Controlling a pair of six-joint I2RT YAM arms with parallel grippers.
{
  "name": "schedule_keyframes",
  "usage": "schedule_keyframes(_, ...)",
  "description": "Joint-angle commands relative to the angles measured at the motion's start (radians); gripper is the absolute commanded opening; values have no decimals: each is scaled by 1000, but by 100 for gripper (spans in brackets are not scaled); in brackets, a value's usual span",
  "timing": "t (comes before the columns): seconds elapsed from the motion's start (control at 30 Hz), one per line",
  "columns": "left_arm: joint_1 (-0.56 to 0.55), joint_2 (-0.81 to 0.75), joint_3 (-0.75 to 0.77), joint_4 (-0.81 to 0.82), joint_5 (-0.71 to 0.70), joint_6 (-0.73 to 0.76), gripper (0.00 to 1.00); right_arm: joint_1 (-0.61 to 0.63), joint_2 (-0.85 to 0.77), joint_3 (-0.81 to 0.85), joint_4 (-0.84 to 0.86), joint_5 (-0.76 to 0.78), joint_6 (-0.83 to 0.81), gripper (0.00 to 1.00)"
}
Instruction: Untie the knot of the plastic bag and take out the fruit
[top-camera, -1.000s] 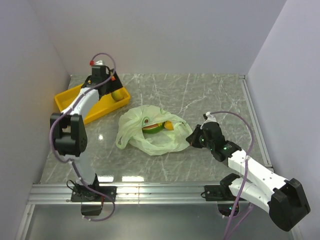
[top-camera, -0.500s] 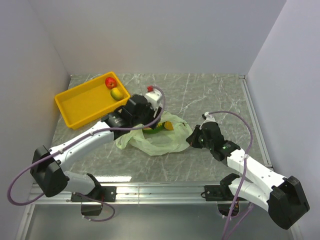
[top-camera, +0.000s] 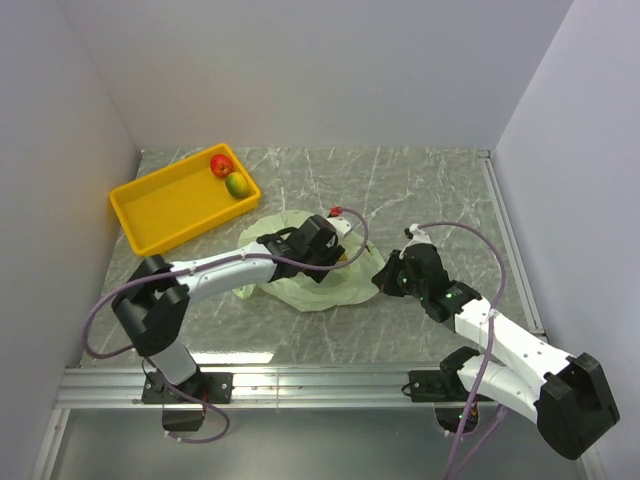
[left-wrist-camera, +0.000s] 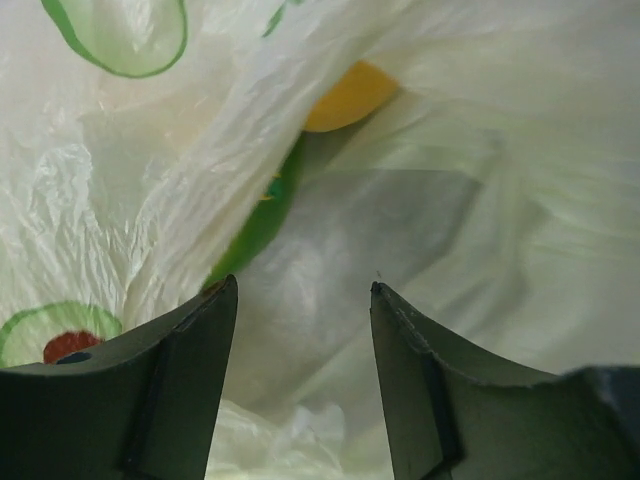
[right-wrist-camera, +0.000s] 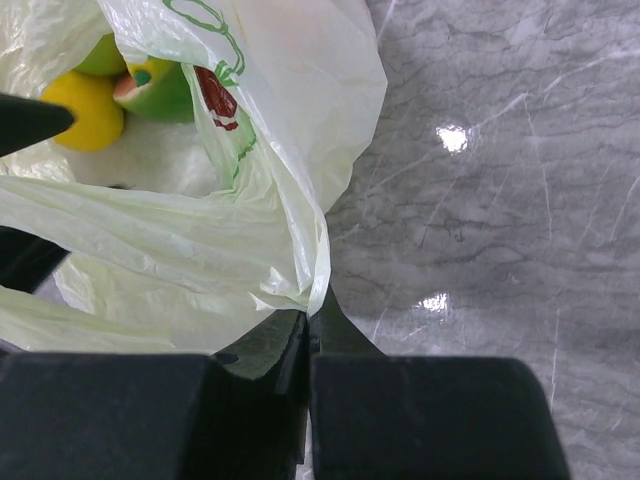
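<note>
The pale green plastic bag (top-camera: 300, 285) lies open mid-table; no knot shows. My left gripper (top-camera: 335, 250) is open and empty, reaching into the bag's mouth; in the left wrist view (left-wrist-camera: 303, 290) its jaws stand apart over bag film, near a yellow fruit (left-wrist-camera: 350, 95) and a green fruit (left-wrist-camera: 262, 220). My right gripper (top-camera: 381, 276) is shut on the bag's right edge (right-wrist-camera: 318, 270) and holds it. The right wrist view shows a yellow fruit (right-wrist-camera: 88, 110) and a green fruit (right-wrist-camera: 165, 92) inside the bag.
A yellow tray (top-camera: 160, 210) stands at the back left with a red apple (top-camera: 221, 163) and a green-red mango (top-camera: 237, 184) in its far corner. White walls enclose the marble table (top-camera: 430, 190).
My left arm swung from the tray, where it left the mango, across to the bag, and its gripper has gone into the bag's mouth. The right gripper has not moved.
</note>
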Motion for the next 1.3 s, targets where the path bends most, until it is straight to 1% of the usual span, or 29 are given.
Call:
schedule_keyframes(0.0,19,45,27,69,-134,13,62,-6,-21,48,2,8,11,0)
schedule_keyframes(0.1,50,93,33,117,-122,27,67,-6,-30,45,-1,14,16,0)
schedule_keyframes(0.23,77,157,62,140,-117,62,74,-6,-40,45,-18,23,13,0)
schedule_keyframes(0.33,110,196,73,154,-64,68,77,-6,-49,41,-19,31,17,0)
schedule_keyframes(0.37,126,217,83,154,-50,100,77,-6,-53,38,-19,32,20,0)
schedule_keyframes(0.47,154,260,105,141,-1,91,76,-4,-60,33,-21,32,28,0)
schedule_keyframes(0.63,159,277,106,128,104,86,72,-6,-70,28,-26,34,31,0)
schedule_keyframes(0.67,159,283,103,124,139,48,71,-4,-69,27,-24,34,33,0)
schedule_keyframes(0.73,159,291,100,117,165,39,69,-6,-69,27,-22,32,34,0)
schedule_keyframes(0.8,159,300,93,109,179,24,65,-3,-66,27,-18,34,37,0)
schedule_keyframes(0.9,157,288,74,103,191,11,53,-6,-63,25,-13,31,39,0)
schedule_keyframes(0.93,159,271,60,104,191,7,41,-4,-64,25,-12,29,40,0)
schedule_keyframes(1.0,159,250,45,108,208,-1,30,-4,-63,24,-7,29,40,0)
schedule_keyframes(1.1,159,199,14,101,230,-15,18,-6,-66,25,-6,34,39,0)
schedule_keyframes(1.13,159,184,-7,100,240,-24,12,-6,-67,27,-7,32,39,0)
schedule_keyframes(1.2,157,130,-22,91,248,-33,7,-6,-67,27,-7,34,37,0)
schedule_keyframes(1.23,157,110,-35,86,250,-35,2,-4,-67,28,-6,34,37,0)
schedule_keyframes(1.27,157,67,-41,75,256,-42,1,-4,-67,28,-4,34,36,0)
